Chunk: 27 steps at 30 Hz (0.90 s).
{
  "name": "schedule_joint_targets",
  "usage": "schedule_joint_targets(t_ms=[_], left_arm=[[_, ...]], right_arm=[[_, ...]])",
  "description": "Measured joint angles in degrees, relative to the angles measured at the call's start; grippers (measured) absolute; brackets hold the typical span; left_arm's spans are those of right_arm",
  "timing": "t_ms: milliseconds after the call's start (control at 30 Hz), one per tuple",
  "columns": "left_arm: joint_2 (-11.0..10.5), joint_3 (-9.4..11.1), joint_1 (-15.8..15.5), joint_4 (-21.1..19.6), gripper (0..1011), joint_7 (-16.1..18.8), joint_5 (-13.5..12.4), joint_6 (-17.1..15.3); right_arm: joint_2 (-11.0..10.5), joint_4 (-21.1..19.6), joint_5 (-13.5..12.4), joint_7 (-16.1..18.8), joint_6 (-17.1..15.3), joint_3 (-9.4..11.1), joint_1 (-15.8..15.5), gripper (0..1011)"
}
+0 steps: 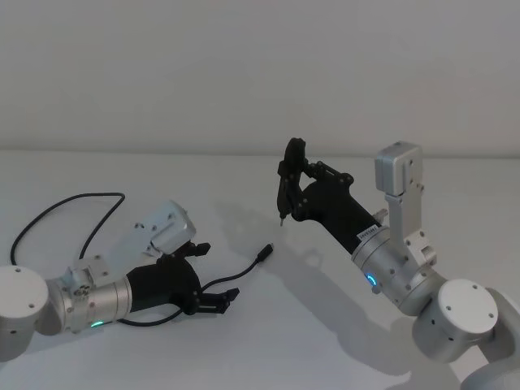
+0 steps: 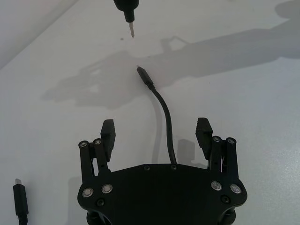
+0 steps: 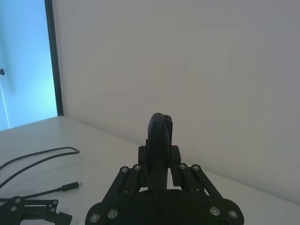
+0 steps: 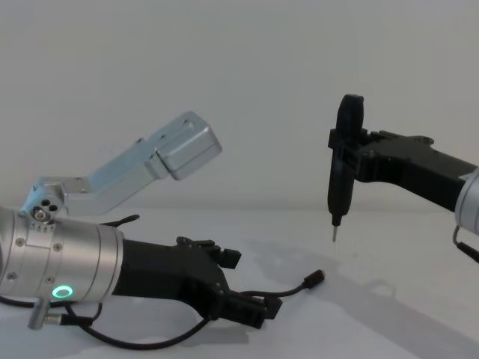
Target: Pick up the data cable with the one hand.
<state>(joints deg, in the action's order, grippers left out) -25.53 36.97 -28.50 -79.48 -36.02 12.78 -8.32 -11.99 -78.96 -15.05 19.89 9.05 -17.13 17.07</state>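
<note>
Your left hand is sitting low over the white counter at the near left, reaching toward the middle, and its two fingers are standing spread wide with nothing pinched between them. The green ring on its silver wrist is glowing. The data cable is lying on the counter and running straight through that gap: in the left wrist view you are seeing the strand coming out from under the palm, passing between the fingers without touching either one, then curving on to its chunky plug, which is resting just beyond the fingertips. In the chest view the plug end is pointing away from the hand toward the centre of the counter. More black strand is looping out across the far left of the counter; whether it belongs to the same cable you cannot tell from here. A second, slimmer plug is lying beside the left hand, apart from it. Your right hand is hanging raised on the right side, well above the counter, and is gripping an upright pin-tipped piece with the pin pointing down. That pin is hovering in the air past the data cable's plug, close to it in line but not touching it or the counter.
</note>
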Motion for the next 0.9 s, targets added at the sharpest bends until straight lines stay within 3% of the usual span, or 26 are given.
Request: schedule_joint_targets(t_ms=[900], left_arm=[[-0.2, 0.1, 0.1, -0.3, 1001, 0.2, -0.3, -0.7]], right_arm=[[0.3, 5.3, -1.7, 2.0, -0.1, -1.2, 1.8, 275]])
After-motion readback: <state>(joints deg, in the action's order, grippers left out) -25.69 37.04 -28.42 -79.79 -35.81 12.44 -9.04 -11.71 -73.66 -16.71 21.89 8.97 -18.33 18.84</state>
